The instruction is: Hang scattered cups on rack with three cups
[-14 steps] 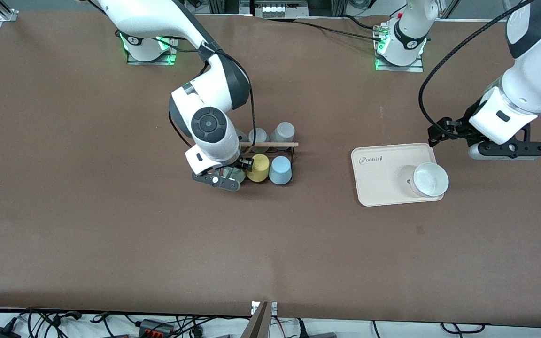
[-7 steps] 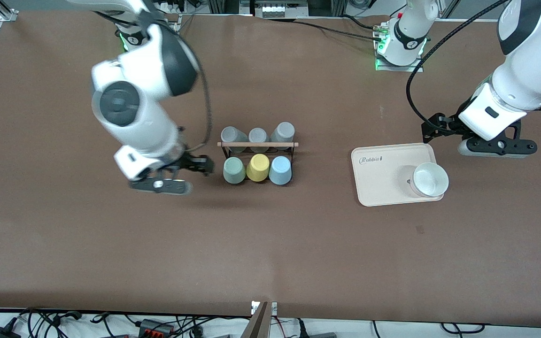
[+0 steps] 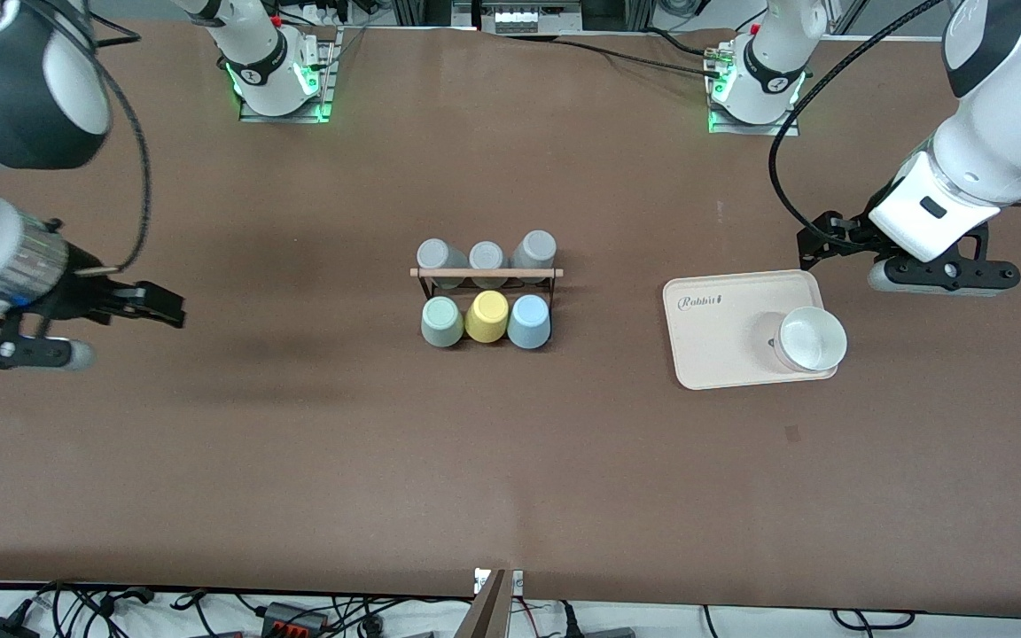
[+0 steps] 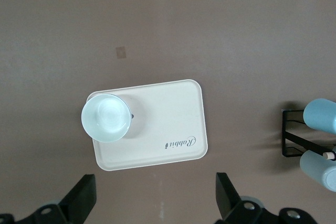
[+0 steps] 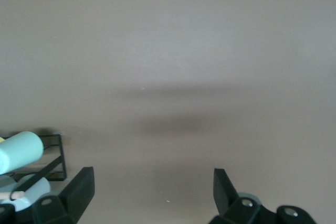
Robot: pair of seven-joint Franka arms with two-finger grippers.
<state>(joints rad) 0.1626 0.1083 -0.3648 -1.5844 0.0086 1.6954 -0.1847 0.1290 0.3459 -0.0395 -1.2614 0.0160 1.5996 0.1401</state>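
Note:
The black wire rack with a wooden rod stands mid-table. The mint-green cup, a yellow cup and the light blue cup hang on the side nearer the front camera. Three grey cups hang on the farther side. My right gripper is open and empty over bare table, well off toward the right arm's end; its wrist view shows the mint-green cup at the edge. My left gripper is open and empty over the table beside the cream tray; its wrist view shows the light blue cup.
A cream tray with a white bowl on it lies toward the left arm's end, also in the left wrist view. Cables lie along the table edge nearest the front camera.
My right gripper was at the mint-green cup on the rack; it has drawn far away toward the right arm's end, leaving the cup on the rack. My left gripper shifted slightly.

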